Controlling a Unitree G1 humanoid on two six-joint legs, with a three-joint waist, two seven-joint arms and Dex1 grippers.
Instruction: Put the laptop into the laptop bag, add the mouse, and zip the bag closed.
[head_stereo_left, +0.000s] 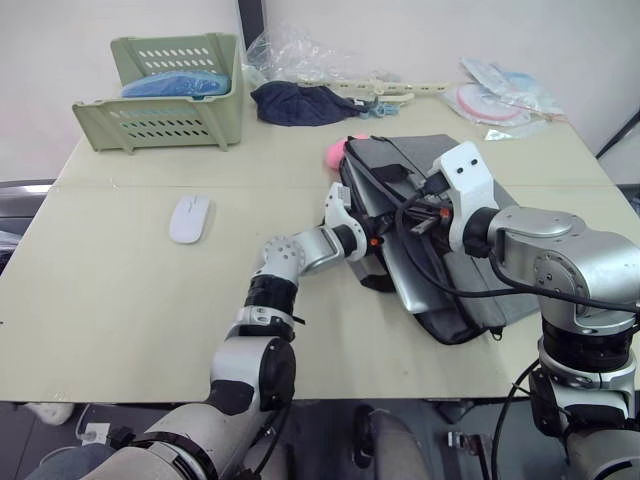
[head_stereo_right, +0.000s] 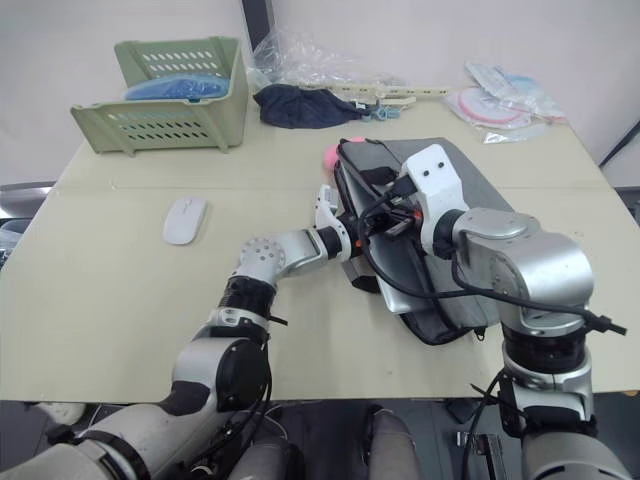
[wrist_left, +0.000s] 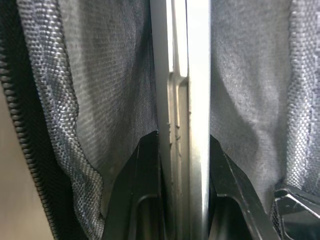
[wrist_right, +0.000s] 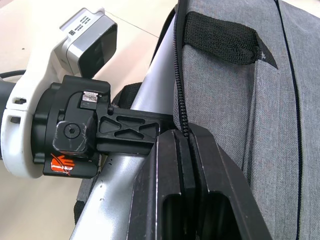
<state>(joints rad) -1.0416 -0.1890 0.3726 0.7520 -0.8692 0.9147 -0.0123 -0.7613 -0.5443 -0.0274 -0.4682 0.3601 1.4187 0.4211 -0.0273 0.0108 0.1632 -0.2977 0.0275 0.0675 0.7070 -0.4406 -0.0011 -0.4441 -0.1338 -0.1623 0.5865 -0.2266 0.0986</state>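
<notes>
Left hand (wrist_left: 182, 165) pinches laptop (wrist_left: 182, 75) edge inside laptop bag (wrist_right: 235, 90)

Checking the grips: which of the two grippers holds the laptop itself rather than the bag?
The left gripper: its fingers clamp the laptop edge. The right gripper pinches the laptop bag zipper edge.

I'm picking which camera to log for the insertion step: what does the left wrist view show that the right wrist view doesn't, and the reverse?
Left wrist only: the laptop's thin silver edge clamped between the left claw's fingers, with the bag's grey inner lining on both sides.
Right wrist only: the bag's outer face with a black strap handle, and the right claw shut on the zipper edge.
Both: the bag, its black zipper teeth, and the laptop sliding into it.
</notes>
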